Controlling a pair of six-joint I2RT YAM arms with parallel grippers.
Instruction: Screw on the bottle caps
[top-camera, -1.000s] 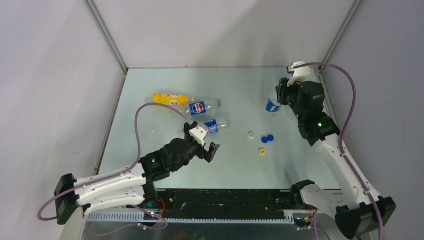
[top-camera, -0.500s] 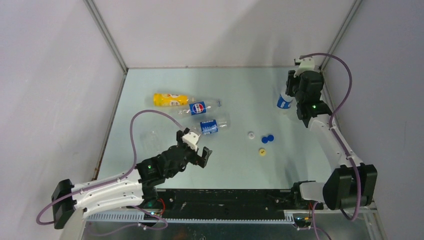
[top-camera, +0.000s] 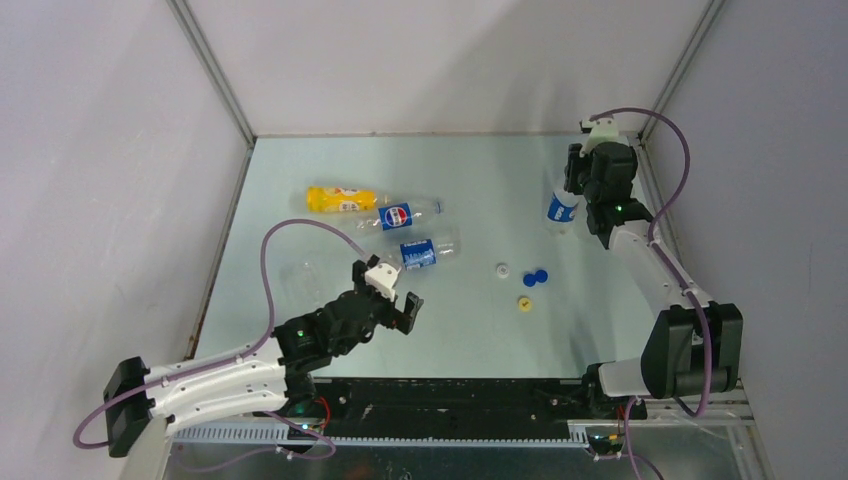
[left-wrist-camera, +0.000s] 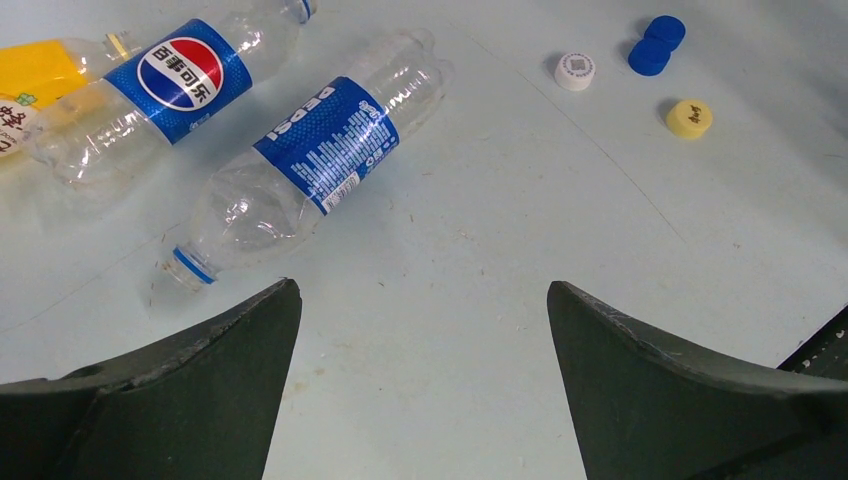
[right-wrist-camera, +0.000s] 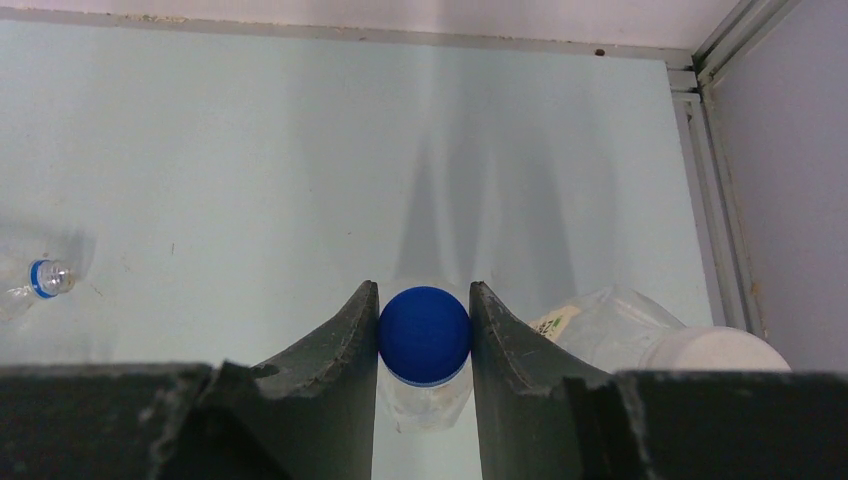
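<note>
My right gripper (top-camera: 583, 190) is shut on the blue cap (right-wrist-camera: 424, 334) of a blue-labelled bottle (top-camera: 561, 208) at the far right. The bottle's clear neck (right-wrist-camera: 425, 395) shows below the cap. My left gripper (top-camera: 409, 313) is open and empty, low over the table, near the open mouth of another blue-labelled bottle (left-wrist-camera: 320, 150) lying on its side. Behind that lie a Pepsi-labelled bottle (left-wrist-camera: 180, 75) and a yellow-orange bottle (top-camera: 340, 199). Loose caps lie mid-table: one white (left-wrist-camera: 575, 70), two blue (left-wrist-camera: 655, 45), one yellow (left-wrist-camera: 689, 117).
A clear bottle with a yellowish label (right-wrist-camera: 610, 330) and a white cap (right-wrist-camera: 715, 350) lies just right of my right gripper, near the table's right rail (right-wrist-camera: 715, 200). An unlabelled clear bottle (top-camera: 300, 280) lies left of my left arm. Enclosure walls stand close on three sides.
The right arm has moved a little toward the far right corner with the capped bottle, which has since shifted slightly left. The left gripper drew back toward the near edge, then stayed still.
</note>
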